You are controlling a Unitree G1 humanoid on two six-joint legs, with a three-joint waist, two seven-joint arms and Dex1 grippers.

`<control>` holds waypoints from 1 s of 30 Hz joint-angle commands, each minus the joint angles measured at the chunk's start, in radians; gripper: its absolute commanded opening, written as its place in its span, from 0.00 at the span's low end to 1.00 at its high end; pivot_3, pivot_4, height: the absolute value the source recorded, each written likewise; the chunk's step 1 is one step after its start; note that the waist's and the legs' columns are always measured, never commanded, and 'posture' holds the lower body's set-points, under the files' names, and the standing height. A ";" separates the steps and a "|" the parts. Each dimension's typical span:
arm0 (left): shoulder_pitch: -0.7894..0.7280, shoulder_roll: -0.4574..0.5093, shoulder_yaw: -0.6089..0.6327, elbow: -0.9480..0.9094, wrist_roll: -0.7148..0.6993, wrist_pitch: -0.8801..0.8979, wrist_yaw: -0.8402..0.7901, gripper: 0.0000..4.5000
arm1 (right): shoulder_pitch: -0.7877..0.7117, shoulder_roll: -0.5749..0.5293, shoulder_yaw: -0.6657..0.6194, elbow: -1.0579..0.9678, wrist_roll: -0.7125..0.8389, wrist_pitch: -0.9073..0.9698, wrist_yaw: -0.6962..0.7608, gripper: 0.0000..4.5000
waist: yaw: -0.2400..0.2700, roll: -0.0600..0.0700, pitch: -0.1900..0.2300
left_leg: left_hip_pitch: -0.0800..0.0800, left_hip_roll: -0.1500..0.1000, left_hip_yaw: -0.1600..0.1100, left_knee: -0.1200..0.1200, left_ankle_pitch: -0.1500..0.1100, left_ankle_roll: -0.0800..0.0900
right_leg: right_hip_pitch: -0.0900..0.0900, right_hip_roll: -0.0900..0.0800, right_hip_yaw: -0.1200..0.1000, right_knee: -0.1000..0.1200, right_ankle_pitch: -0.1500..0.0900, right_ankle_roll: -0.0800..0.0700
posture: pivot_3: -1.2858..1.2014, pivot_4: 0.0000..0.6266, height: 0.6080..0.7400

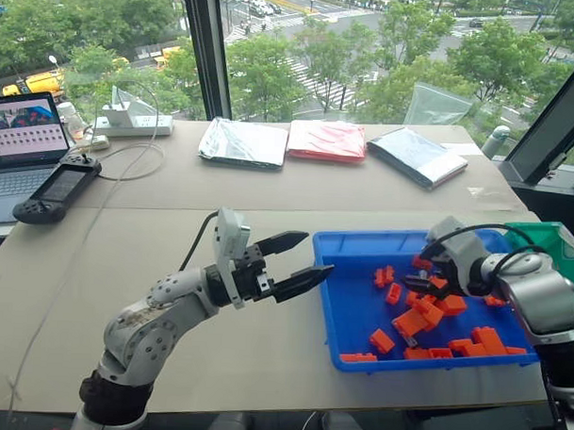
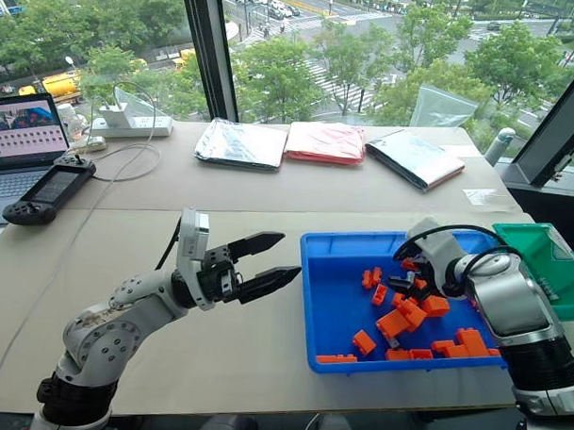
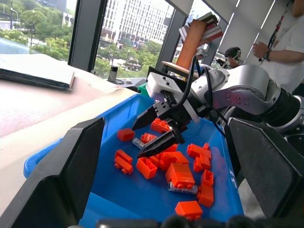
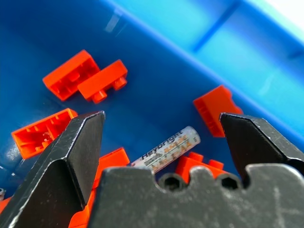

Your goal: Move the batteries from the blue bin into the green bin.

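Two batteries lie among bricks [image 4: 71, 74] in blue bin [image 1: 345, 302]. We see right gripper [image 3: 156, 131] spread over one battery [image 4: 167, 149], lower centre; risk pinching a brick too. Left gripper [image 1: 297, 263] spread, empty.

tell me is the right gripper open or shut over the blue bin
Open. The right gripper has its two black fingers spread apart above the blue bin, nothing between them; a battery lies on the orange bricks between the fingertips.
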 commanded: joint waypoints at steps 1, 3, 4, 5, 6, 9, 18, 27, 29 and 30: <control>-0.003 -0.003 0.001 -0.041 -0.002 -0.014 0.001 1.00 | -0.019 -0.014 0.015 0.011 -0.019 -0.026 0.018 0.70 | 0.000 0.000 0.000 | 0.000 0.000 0.000 0.000 0.000 0.000 | 0.000 0.000 0.000 0.000 0.000 0.000 | 0.52 0.24 1.00; -0.002 -0.003 0.000 -0.041 -0.001 -0.016 0.001 1.00 | -0.022 -0.013 0.021 0.012 -0.021 -0.031 0.022 0.55 | 0.000 0.000 0.000 | 0.000 0.000 0.000 0.000 0.000 0.000 | 0.000 0.000 0.000 0.000 0.000 0.000 | 0.52 0.24 1.00; -0.001 -0.003 0.000 -0.038 0.001 -0.018 0.000 1.00 | -0.023 -0.011 0.024 0.013 -0.025 -0.034 0.022 0.46 | 0.000 0.000 0.000 | 0.000 0.000 0.000 0.000 0.000 0.000 | 0.000 0.000 0.000 0.000 0.000 0.000 | 0.52 0.24 1.00; 0.000 -0.003 0.000 -0.036 0.002 -0.020 -0.001 1.00 | -0.025 -0.010 0.025 0.015 -0.028 -0.036 0.022 0.38 | 0.001 0.000 0.000 | 0.000 0.000 0.000 0.000 0.000 0.000 | 0.000 0.000 0.000 0.000 0.000 0.000 | 0.52 0.24 1.00; 0.001 -0.003 0.000 -0.034 0.004 -0.022 -0.003 1.00 | -0.026 -0.008 0.026 0.017 -0.031 -0.040 0.021 0.32 | 0.001 0.000 0.000 | 0.000 0.000 0.000 0.000 0.000 0.000 | 0.000 0.000 0.000 0.000 0.000 0.000 | 0.52 0.24 1.00; 0.005 -0.001 -0.001 -0.033 0.006 -0.024 -0.006 1.00 | -0.027 -0.005 0.020 0.014 -0.029 -0.041 0.013 0.08 | 0.001 0.000 0.000 | 0.000 0.000 0.000 0.000 0.000 0.000 | 0.000 0.000 0.000 0.000 0.000 0.000 | 0.52 0.24 1.00; 0.008 0.004 0.001 -0.027 0.010 -0.030 -0.018 1.00 | -0.108 -0.014 -0.153 -0.098 0.033 0.075 -0.056 0.05 | 0.000 0.000 0.000 | -0.001 0.000 0.000 0.000 0.000 0.000 | -0.001 0.000 0.000 0.000 0.000 0.000 | 0.52 0.24 1.00; -0.003 0.001 0.002 -0.012 0.013 -0.028 -0.034 1.00 | -0.158 -0.037 -0.451 -0.177 -0.007 0.218 -0.304 0.05 | 0.012 0.000 0.000 | -0.004 0.000 0.000 -0.001 0.000 0.000 | -0.003 -0.001 0.000 0.000 0.000 0.000 | 0.52 0.24 1.00; -0.006 -0.002 -0.001 -0.011 0.012 -0.027 -0.038 1.00 | -0.120 -0.060 -0.465 -0.148 -0.052 0.192 -0.363 0.05 | 0.014 0.000 0.000 | -0.004 -0.001 0.001 0.000 0.000 0.000 | -0.003 -0.002 0.000 0.000 0.000 0.000 | 0.52 0.24 1.00; -0.006 -0.002 -0.006 -0.012 0.009 -0.023 -0.045 1.00 | -0.078 -0.075 -0.475 -0.101 -0.095 0.166 -0.413 0.05 | 0.015 0.000 0.000 | -0.004 -0.001 0.001 0.000 0.000 0.000 | -0.004 -0.002 0.000 0.000 0.000 0.000 | 0.52 0.24 1.00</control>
